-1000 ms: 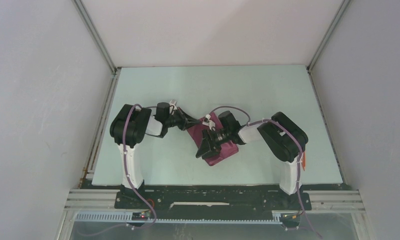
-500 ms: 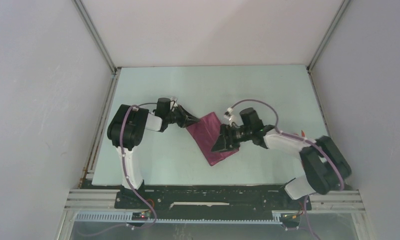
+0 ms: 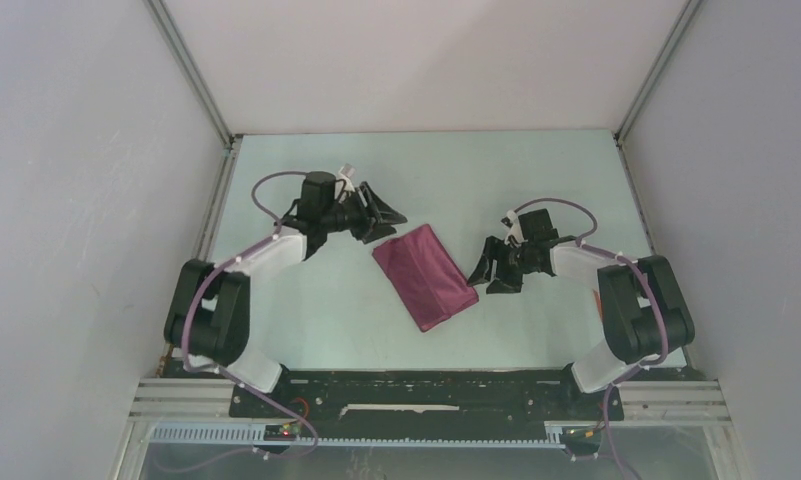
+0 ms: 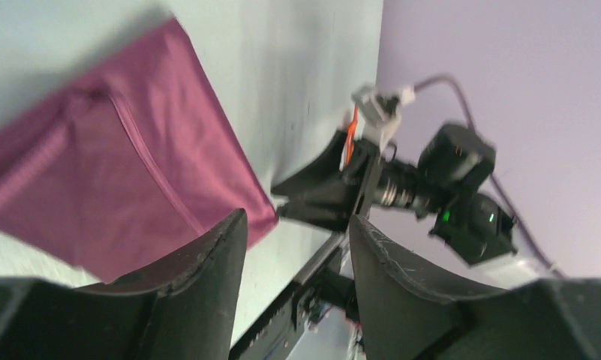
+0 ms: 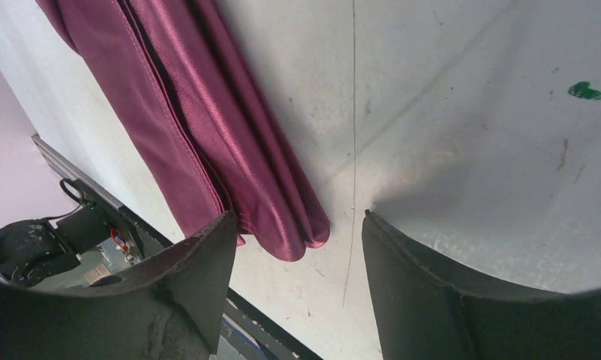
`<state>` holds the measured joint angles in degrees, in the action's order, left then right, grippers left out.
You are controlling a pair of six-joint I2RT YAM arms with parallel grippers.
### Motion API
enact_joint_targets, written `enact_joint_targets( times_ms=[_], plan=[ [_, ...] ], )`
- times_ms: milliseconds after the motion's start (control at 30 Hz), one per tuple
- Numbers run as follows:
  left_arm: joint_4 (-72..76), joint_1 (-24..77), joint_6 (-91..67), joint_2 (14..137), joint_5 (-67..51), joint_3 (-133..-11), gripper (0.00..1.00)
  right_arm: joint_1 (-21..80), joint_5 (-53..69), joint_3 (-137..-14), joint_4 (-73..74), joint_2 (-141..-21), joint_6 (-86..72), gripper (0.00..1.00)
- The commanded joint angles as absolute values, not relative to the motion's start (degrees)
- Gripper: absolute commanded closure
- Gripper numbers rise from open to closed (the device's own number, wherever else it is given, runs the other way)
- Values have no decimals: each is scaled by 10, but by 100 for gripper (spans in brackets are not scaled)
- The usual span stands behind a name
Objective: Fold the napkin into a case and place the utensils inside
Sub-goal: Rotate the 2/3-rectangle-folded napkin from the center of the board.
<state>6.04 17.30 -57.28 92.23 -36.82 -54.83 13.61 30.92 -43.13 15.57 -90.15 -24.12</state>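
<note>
Rightward of the left claw [image 4: 297, 225], which is standing released and empty, the folded case [image 3: 423, 275] is lying flat, touching neither claw. Beyond it the right claw [image 5: 299, 221] is gaping, likewise empty. Whichever claw is approaching next should be coming in low, sparing the folds. Utensils are showing nowhere, and the case's opening is proving indistinct.

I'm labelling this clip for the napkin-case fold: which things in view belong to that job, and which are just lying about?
Job in hand:
- folded maroon napkin, lying flat
- left claw and right claw, both open, holding nothing
- no utensils visible

Just there:
- table
- small green mark on it
</note>
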Motion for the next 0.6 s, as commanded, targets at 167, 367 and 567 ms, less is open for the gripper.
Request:
enact_joint_targets(
  times_ms=[167, 367, 567],
  plan=[
    [-89, 299, -512, 814, -266, -458, 47, 135, 359, -414, 101, -918, -241, 44],
    [-118, 335, -500, 804, -225, -475, 49, 169, 360, -353, 42, -879, -287, 67],
    [-161, 369, -471, 799, -163, -499, 47, 244, 332, -284, -51, -812, -408, 79]
  ],
)
